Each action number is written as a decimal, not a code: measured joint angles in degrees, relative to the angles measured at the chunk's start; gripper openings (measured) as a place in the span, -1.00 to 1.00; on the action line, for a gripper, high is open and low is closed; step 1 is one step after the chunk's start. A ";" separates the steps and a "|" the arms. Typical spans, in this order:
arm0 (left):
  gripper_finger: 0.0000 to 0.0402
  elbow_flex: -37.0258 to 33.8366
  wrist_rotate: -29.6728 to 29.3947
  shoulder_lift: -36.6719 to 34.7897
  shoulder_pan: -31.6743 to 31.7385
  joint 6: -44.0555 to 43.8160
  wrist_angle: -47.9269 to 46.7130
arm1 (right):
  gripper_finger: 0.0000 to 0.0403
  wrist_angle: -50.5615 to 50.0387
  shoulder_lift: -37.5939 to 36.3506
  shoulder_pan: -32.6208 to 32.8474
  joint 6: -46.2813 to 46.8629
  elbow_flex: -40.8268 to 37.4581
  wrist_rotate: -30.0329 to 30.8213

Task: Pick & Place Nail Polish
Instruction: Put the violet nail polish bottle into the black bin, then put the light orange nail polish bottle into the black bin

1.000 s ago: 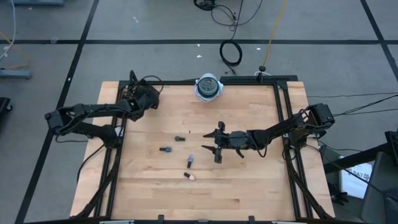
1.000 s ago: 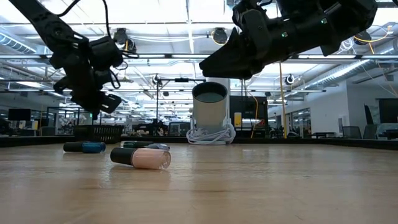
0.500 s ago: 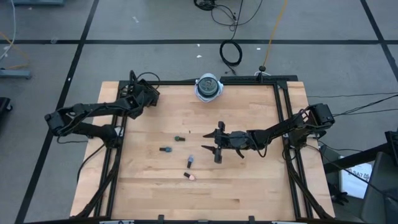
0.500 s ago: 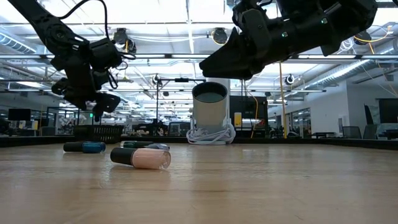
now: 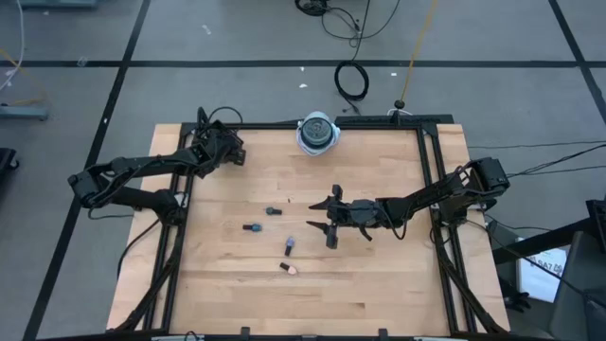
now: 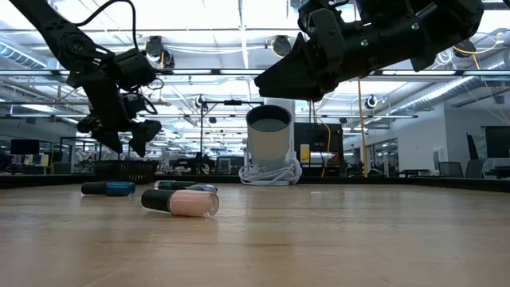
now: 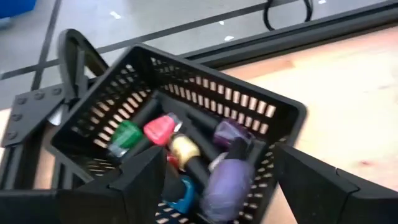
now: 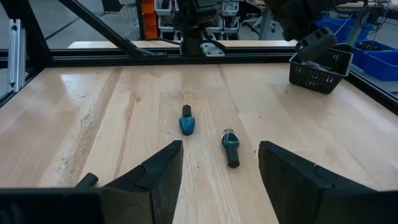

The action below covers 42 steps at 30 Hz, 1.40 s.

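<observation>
My left gripper (image 5: 225, 152) hangs over the small black basket (image 7: 186, 124) at the counter's (image 5: 379, 284) far left corner, jaws spread wide and holding nothing; through my left wrist camera I look down between them onto the bottles lying in the basket: a green one (image 7: 126, 135), a red one (image 7: 159, 129), a gold one (image 7: 185, 149), a teal one (image 7: 184, 198) and two purple ones (image 7: 225, 180). On the open counter four bottles of nail polish lie on their sides near the middle, well apart from the basket: a dark green bottle (image 5: 273, 211), a blue bottle (image 5: 252, 228), a purple-grey bottle (image 5: 290, 246), and a pale pink bottle (image 5: 289, 269) nearest the front edge. At the far edge, about mid-width, stands a white round holder (image 5: 318, 133). My right gripper (image 5: 327, 220) hovers above the counter's middle, just to the right of the loose bottles, jaws standing apart and empty, with the blue and dark green bottles lying ahead of them in my right wrist camera
</observation>
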 joint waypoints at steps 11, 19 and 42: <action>0.39 0.00 -3.30 0.00 1.71 -0.35 -1.53 | -0.03 -0.02 0.00 0.02 0.46 0.00 -0.12; 0.39 0.00 3.17 0.00 0.11 2.92 0.51 | -0.03 -0.02 0.07 0.10 0.43 0.00 -0.21; 0.39 0.07 41.18 -5.27 -10.44 15.22 22.04 | 0.09 -36.10 24.16 10.15 7.90 33.77 -0.70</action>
